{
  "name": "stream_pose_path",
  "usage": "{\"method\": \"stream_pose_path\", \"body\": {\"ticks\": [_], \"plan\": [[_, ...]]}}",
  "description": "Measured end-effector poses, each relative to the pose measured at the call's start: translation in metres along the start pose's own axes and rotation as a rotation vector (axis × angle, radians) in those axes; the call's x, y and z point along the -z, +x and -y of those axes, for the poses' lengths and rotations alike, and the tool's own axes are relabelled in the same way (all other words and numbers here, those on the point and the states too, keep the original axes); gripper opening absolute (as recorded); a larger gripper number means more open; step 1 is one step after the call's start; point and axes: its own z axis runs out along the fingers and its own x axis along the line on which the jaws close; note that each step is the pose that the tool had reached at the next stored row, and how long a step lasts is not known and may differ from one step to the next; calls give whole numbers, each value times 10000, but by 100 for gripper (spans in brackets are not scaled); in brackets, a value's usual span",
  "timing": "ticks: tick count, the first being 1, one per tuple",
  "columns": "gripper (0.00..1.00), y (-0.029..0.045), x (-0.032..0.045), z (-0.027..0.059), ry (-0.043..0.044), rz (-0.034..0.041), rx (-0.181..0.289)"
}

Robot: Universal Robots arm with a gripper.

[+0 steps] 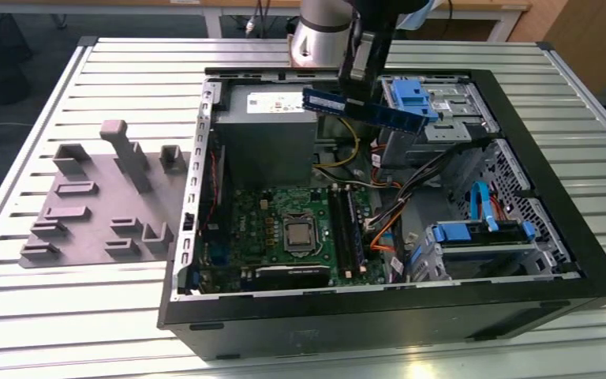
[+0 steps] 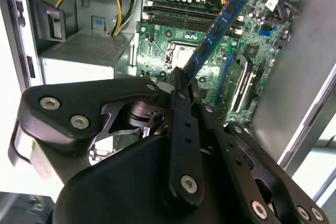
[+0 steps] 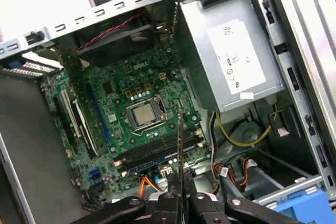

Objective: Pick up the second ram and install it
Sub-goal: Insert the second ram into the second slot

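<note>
My hand [image 2: 180,81] pinches the second ram [image 1: 366,109] above the open case [image 1: 387,306] — seemingly crosswise to the memory slots [image 3: 157,150], so I'd square it.

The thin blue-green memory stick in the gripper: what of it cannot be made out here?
- Second wrist view: the gripped end of the memory stick is hidden by the black gripper.
- First wrist view: it stands edge-on, so its faces are hidden.
- Exterior view: its contact pins are too small.

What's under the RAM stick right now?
The second ram, clamped in the gripper, hangs over the open case. Beneath it lie the motherboard, CPU socket and black memory slots; the stick's edge hides a strip of them.
</note>
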Motion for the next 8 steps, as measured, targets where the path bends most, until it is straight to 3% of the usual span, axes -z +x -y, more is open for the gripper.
{"method": "stream_pose_path", "body": {"ticks": [8], "plan": [[14,0,-13,0,39,11,-1436]]}}
